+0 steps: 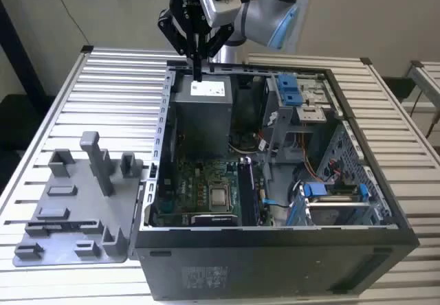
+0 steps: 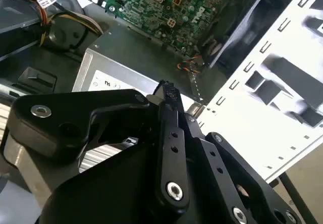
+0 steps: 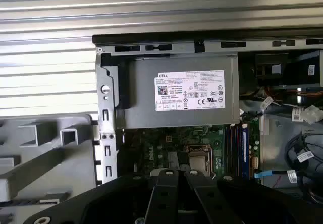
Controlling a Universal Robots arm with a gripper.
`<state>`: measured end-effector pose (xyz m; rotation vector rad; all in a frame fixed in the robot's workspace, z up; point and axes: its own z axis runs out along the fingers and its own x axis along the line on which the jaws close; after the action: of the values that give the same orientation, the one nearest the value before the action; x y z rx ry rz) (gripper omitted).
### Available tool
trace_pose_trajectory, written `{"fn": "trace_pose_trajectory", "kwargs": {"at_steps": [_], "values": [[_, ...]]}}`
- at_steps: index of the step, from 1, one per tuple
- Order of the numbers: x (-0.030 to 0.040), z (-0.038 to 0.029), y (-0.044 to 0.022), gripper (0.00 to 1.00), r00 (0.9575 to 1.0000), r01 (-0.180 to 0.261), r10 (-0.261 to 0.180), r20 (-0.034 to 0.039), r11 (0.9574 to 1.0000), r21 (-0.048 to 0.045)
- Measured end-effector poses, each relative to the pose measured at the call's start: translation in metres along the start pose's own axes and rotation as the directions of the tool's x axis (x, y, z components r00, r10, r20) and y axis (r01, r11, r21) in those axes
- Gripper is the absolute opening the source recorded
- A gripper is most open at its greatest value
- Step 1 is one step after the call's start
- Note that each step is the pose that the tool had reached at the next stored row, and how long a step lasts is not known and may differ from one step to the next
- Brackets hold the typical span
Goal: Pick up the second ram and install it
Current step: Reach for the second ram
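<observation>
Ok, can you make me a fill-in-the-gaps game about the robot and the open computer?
1. In the exterior view, the gripper hangs ____ the power supply.
2. The grey holder with upright pegs lies on the table on the exterior view's ____ side of the PC case.
3. The motherboard inside the case is coloured ____.

Missing words: above, left, green.
</observation>
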<state>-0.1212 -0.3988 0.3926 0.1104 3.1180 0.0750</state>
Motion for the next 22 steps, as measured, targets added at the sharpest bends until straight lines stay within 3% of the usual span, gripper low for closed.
{"fn": "trace_pose_trajectory", "kwargs": {"at_steps": [13, 22], "values": [[0.0021, -0.0001, -0.0001, 0.11, 1.0, 0.0, 0.0, 0.0, 1.0, 0.0], [0.0141, -0.0003, -0.001, 0.11, 1.0, 0.0, 0.0, 0.0, 1.0, 0.0001]]}}
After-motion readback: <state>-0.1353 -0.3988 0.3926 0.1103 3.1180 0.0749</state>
